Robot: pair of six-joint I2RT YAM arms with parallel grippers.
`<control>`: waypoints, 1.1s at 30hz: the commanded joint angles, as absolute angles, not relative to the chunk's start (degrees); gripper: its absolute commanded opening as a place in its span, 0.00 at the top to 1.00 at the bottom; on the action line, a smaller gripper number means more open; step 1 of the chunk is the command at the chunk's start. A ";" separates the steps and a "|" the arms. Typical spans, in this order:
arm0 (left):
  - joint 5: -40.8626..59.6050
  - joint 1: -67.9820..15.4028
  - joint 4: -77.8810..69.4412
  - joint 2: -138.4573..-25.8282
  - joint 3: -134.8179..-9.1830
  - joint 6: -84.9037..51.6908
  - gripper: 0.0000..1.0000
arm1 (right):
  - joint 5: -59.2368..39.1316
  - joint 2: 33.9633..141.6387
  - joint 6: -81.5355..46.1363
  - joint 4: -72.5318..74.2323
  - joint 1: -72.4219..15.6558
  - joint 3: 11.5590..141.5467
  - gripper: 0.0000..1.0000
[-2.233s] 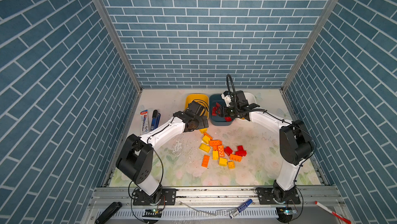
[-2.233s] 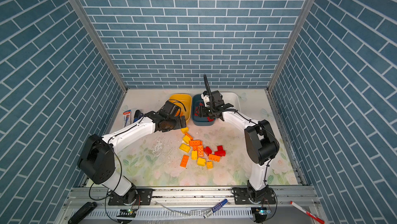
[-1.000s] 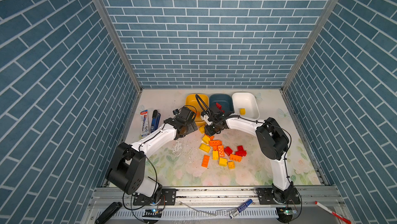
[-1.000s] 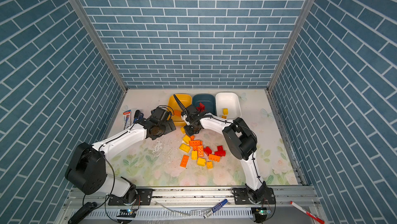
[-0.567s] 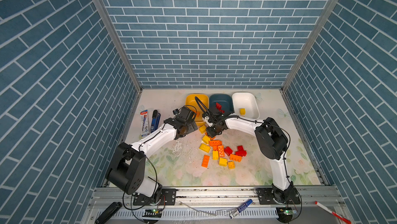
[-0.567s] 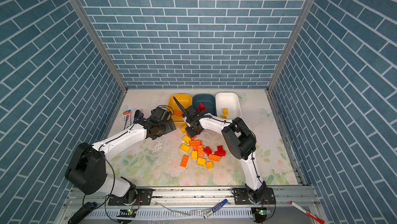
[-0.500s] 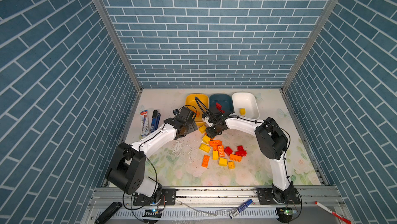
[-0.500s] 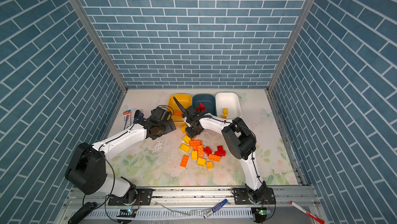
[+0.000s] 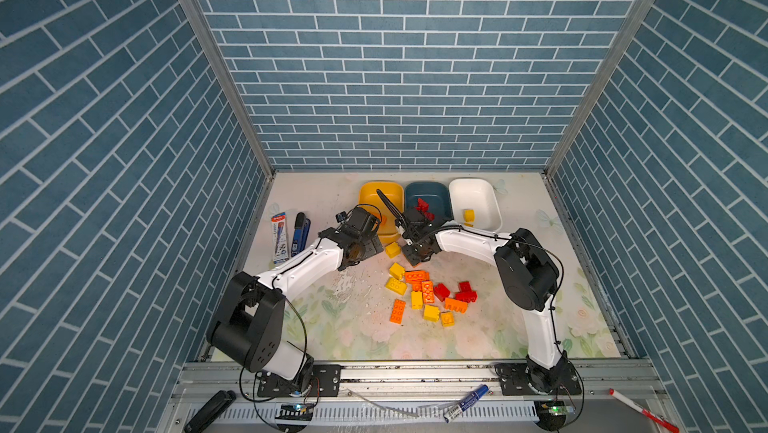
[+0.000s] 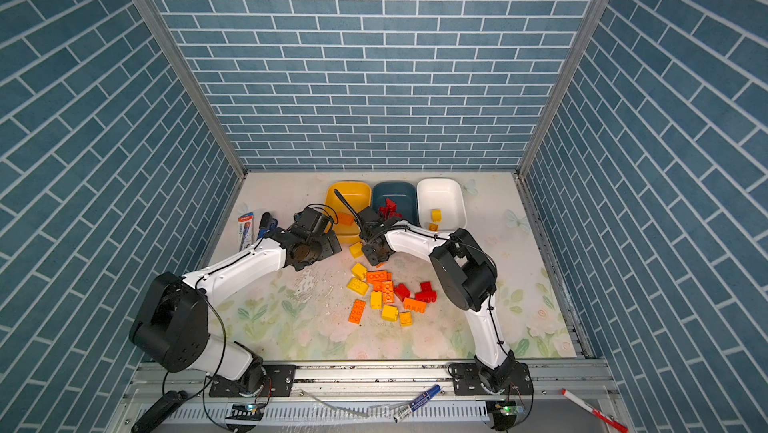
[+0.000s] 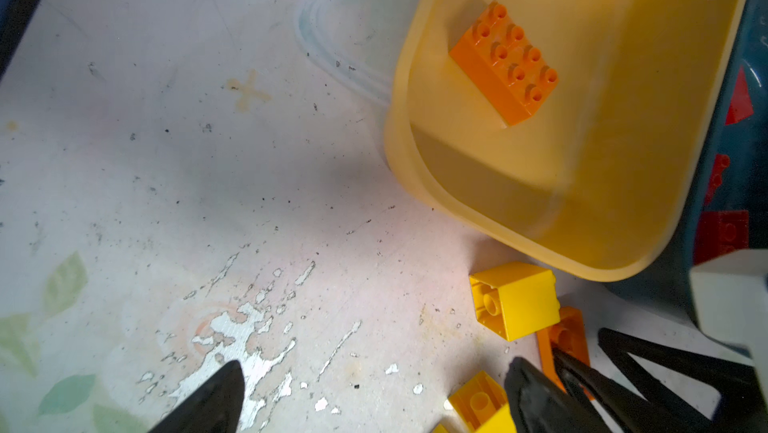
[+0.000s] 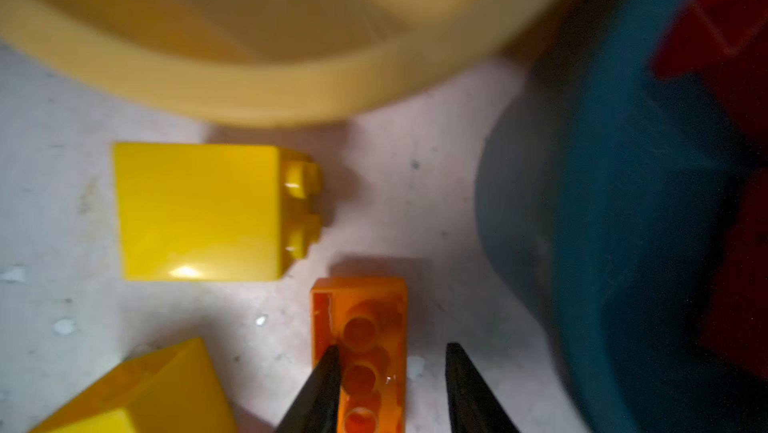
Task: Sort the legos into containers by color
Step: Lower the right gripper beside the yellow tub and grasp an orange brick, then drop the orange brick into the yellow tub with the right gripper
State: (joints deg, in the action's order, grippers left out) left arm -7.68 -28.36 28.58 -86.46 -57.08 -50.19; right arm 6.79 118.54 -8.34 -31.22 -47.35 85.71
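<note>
Your right gripper (image 12: 390, 350), jaws slightly apart, has one finger over an overturned orange brick (image 12: 374, 306) and the other beside it. It is hemmed in by the yellow tub's (image 12: 249, 90) rim and the teal tub (image 12: 602, 202). Your left gripper (image 11: 374, 404) gapes empty over bare mat (image 11: 166, 119). The yellow tub holds an orange block (image 11: 505, 63), the teal tub red bricks (image 9: 424, 207), the white tub (image 9: 478, 196) yellow bricks (image 10: 435, 214).

An orange brick (image 11: 505, 63) lies in the yellow tub (image 11: 648, 127), a yellow brick (image 11: 515, 300) just outside.

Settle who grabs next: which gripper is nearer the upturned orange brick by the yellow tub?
Right. The right gripper has one finger over the orange brick; the left gripper hangs open beside it.
</note>
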 commanded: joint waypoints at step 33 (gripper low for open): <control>-9.09 -27.95 27.95 -83.79 -55.58 -48.85 0.01 | 0.77 108.25 -5.79 -23.27 -47.56 77.09 0.71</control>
State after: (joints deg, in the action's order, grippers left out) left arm -7.81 -28.36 27.11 -85.82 -56.71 -49.98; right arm 3.27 114.08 -8.99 -25.67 -47.27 78.13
